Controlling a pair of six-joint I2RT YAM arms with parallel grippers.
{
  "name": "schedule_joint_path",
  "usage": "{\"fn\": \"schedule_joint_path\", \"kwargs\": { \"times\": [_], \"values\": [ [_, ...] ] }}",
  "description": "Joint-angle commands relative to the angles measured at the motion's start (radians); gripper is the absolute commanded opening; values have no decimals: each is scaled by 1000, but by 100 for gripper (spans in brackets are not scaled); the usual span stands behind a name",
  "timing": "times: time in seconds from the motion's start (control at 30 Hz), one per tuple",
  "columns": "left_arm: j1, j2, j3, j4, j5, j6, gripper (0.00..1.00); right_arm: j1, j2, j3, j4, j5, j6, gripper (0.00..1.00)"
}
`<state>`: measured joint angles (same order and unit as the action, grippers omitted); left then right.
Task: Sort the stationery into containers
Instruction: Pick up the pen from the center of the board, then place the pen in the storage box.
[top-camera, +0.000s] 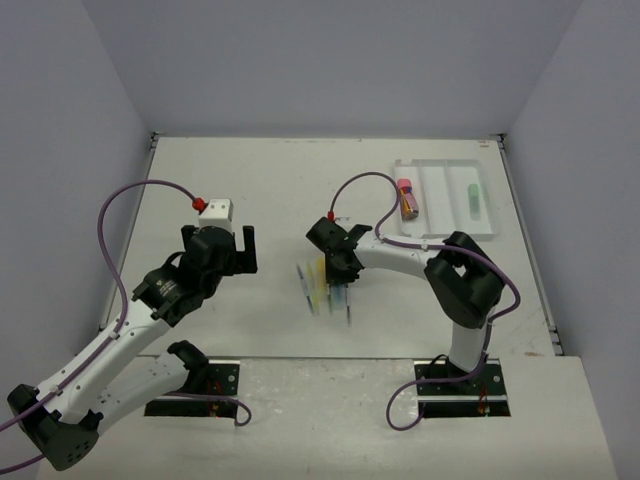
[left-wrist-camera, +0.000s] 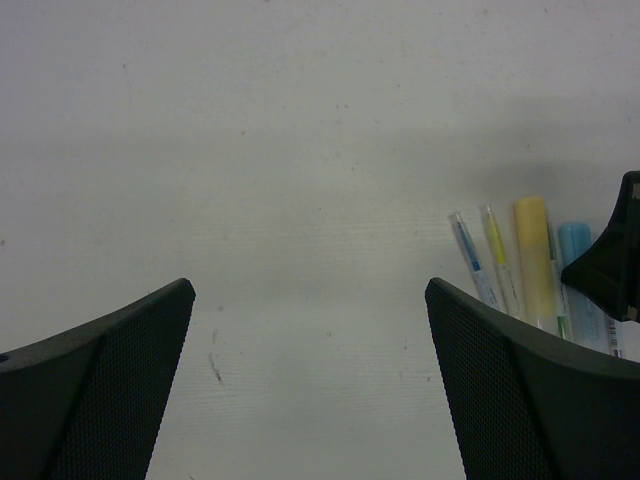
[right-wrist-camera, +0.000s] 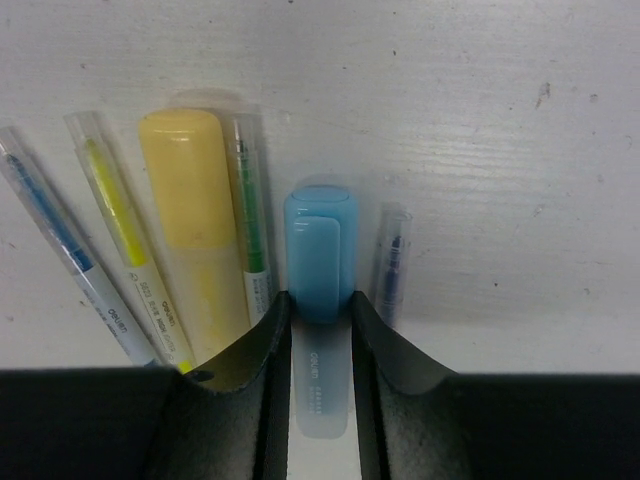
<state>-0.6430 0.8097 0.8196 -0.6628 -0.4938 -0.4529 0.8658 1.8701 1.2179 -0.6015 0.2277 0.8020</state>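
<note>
The flat white surface (top-camera: 250, 170) shows bare room along its far edge and toward its far left corner, and also a bare strip between the middle and the right edge. At the far right corner, close to the right edge, lies the flat white plastic tray with three long compartments (top-camera: 438, 200). In its left compartment lies the stubby tube with a pink cap (top-camera: 406, 198); in its right compartment lies the short mint-green bar (top-camera: 472, 197). The other stationery lies in one tight row near the middle of the surface, a little toward the near edge, well apart from the tray. In the right wrist view the row reads, from the left: a thin clear pen with blue ink (right-wrist-camera: 50, 220), a thin clear pen with yellow ink (right-wrist-camera: 115, 215), the short yellow bar with a rounded cap (right-wrist-camera: 190, 190), a thin clear pen with green ink (right-wrist-camera: 250, 200) just beside it, the short blue bar with a clip on its cap (right-wrist-camera: 320, 250), and a thin clear pen with dark blue ink (right-wrist-camera: 392, 265). The right end effector (right-wrist-camera: 320, 305) is down over this row, its jaws narrowed onto the blue bar, one finger at each side of its pale body and touching it; the bar lies on the surface. The left end effector (left-wrist-camera: 310, 380) hangs to the left of the row, over bare surface, its jaws spread wide and holding nothing.
</note>
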Motion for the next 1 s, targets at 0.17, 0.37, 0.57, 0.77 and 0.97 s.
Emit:
{"fn": "schedule_joint_path", "kwargs": {
  "times": [0.17, 0.37, 0.57, 0.77, 0.97],
  "values": [
    [-3, -14, 4, 18, -10, -6, 100, -53, -268, 89, -127, 130, -108, 8],
    [-3, -36, 1, 21, -2, -4, 100, -433, -270, 208, -130, 243, -418, 6],
    [-4, -54, -4, 39, 36, 16, 100, -642, -11, 467, -3, 490, -811, 2],
    [-43, -70, -11, 51, 65, 25, 100, -815, 241, 692, 49, 487, -971, 3],
    [-66, -94, -12, 48, 44, 19, 100, -860, 350, 715, 67, 426, -993, 8]
  ]
}}
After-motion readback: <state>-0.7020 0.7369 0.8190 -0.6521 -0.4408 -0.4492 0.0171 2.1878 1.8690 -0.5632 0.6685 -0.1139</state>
